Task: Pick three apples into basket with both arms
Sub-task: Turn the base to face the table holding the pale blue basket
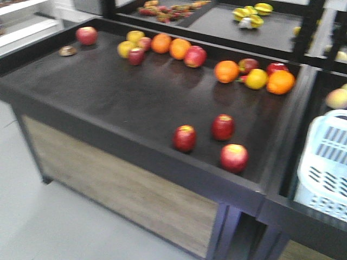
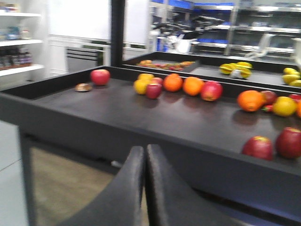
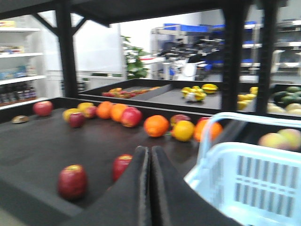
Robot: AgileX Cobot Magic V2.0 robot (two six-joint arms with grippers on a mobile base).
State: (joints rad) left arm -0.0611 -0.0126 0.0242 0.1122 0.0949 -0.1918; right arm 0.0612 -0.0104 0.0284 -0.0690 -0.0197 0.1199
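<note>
Three deep red apples lie near the front right of the black table: one (image 1: pixel 184 138), a second (image 1: pixel 223 127) and a third (image 1: pixel 234 157). The pale blue slotted basket (image 1: pixel 313 142) stands in the adjoining bay to their right. No arm shows in the front view. My left gripper (image 2: pixel 143 149) is shut with nothing in it, higher than the table's front edge, with two apples (image 2: pixel 257 148) (image 2: pixel 289 142) off to its right. My right gripper (image 3: pixel 150 149) is shut and empty short of the front right corner; two apples (image 3: pixel 72 181) (image 3: pixel 121 165) lie to its left and the basket (image 3: pixel 254 181) to its right.
Oranges (image 1: pixel 226 71), yellow apples (image 1: pixel 256 78) and more red apples (image 1: pixel 195 56) line the back of the table, with a small brown object (image 1: pixel 67 51) at far left. A raised black rim (image 1: pixel 135 142) surrounds the table. Black posts (image 3: pixel 233 52) rise behind it.
</note>
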